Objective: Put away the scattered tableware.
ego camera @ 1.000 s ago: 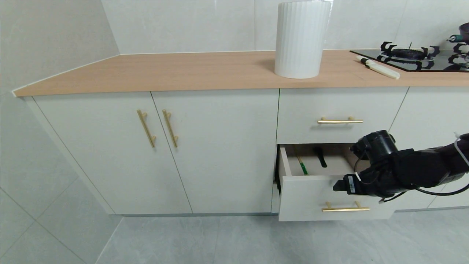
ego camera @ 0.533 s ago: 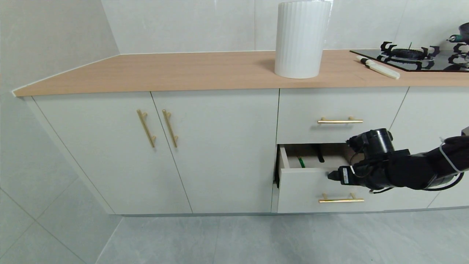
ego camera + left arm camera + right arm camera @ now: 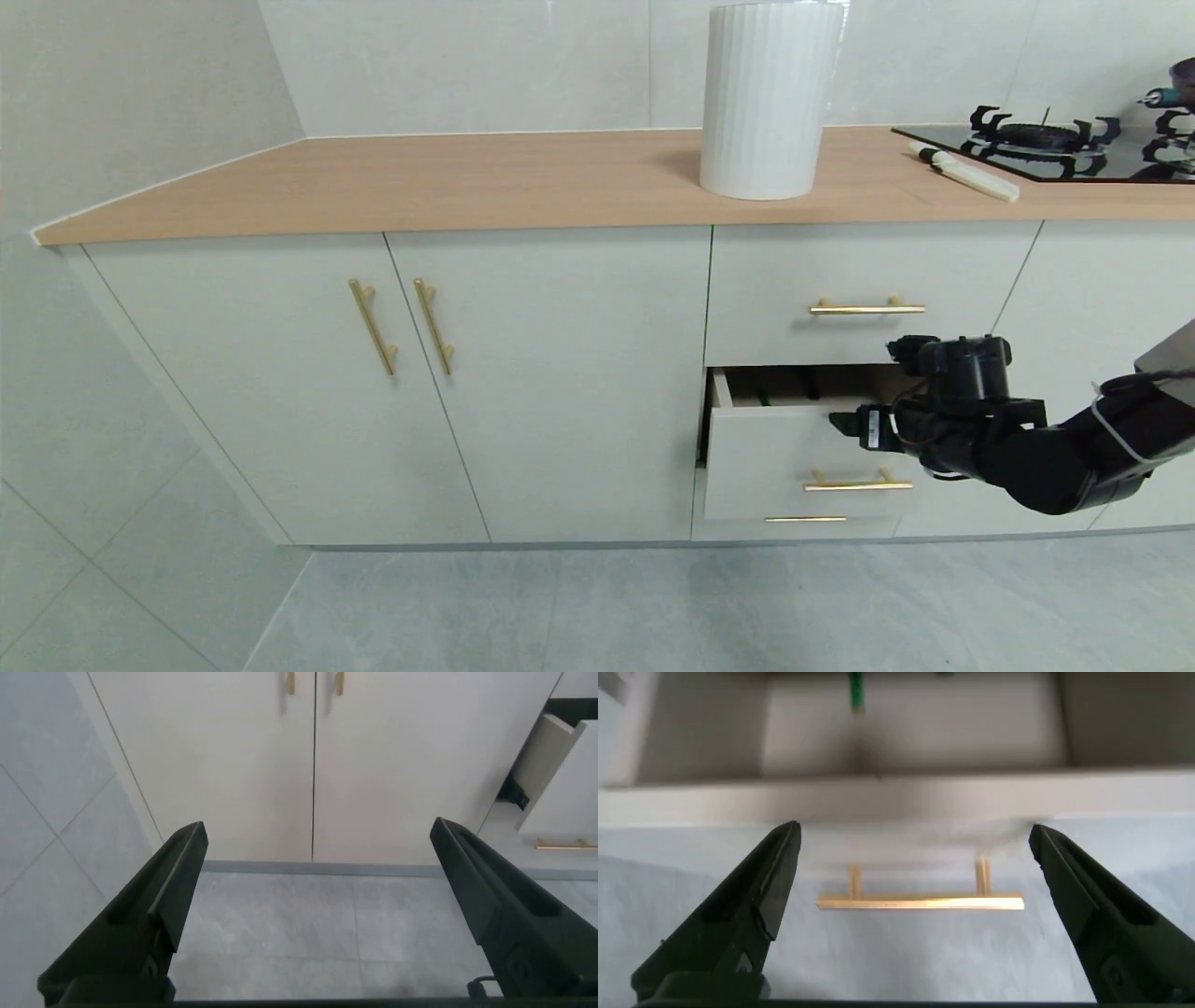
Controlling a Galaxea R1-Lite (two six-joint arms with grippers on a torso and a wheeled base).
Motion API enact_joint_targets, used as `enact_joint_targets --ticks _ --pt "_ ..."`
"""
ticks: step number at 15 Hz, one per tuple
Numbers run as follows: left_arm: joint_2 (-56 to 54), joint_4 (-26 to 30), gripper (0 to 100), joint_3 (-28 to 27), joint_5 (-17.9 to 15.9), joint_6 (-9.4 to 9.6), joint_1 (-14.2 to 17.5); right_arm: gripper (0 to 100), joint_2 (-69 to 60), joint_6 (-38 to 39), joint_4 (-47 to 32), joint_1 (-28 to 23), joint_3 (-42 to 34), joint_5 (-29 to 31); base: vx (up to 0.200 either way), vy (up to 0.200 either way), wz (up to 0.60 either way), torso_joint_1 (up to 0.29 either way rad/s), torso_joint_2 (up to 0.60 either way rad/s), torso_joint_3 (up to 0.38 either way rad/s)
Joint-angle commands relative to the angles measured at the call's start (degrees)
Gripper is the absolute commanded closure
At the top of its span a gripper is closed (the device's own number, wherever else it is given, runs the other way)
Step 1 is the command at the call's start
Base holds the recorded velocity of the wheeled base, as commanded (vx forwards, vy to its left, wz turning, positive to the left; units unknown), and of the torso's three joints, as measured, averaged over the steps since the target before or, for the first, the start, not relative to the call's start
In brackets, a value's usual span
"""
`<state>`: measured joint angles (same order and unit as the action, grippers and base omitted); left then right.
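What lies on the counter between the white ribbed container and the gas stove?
A pale utensil with a dark tip lies on the countertop, nearer the gas stove than the white ribbed container, in the head view.

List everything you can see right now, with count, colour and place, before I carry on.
counter: 1, light wood, along the wall
vase: 1, white, ribbed, upright on the counter
stove: 1, black, at the counter's right end
utensil: 1, cream with a dark tip, lying on the counter by the stove
cabinet doors: 2, white, gold handles, under the counter's left part
closed drawers: 2, white, gold handles, right of the doors
open drawer: 1, white, gold handle, between the closed ones, partly open
green stick: 1, inside the open drawer
floor: grey tiles
right gripper: black, open, at the open drawer's front
left gripper: black, open, over the floor
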<state>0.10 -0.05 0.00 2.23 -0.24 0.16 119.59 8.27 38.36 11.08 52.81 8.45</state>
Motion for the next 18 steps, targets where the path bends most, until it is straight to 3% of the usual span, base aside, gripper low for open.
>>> enact_joint_targets --ticks 1,9,13,18 --pt "0.1 0.0 0 0.0 0.0 -0.02 0.0 0 2.6 -0.5 4.2 0.1 -1.4 0.3 0.000 0.000 0.00 0.000 0.00 0.000" --pt "0.1 0.0 0 0.0 0.1 -0.02 0.0 0 6.0 -0.8 9.8 0.6 -1.0 2.7 0.000 0.000 0.00 0.000 0.00 0.000" --pt "0.1 0.0 0 0.0 0.0 -0.02 0.0 0 11.6 -3.7 22.3 0.8 -1.0 6.6 0.000 0.000 0.00 0.000 0.00 0.000" --pt "0.1 0.0 0 0.0 0.0 -0.02 0.0 0 13.3 -3.5 22.9 0.7 1.7 8.1 0.000 0.000 0.00 0.000 0.00 0.000"
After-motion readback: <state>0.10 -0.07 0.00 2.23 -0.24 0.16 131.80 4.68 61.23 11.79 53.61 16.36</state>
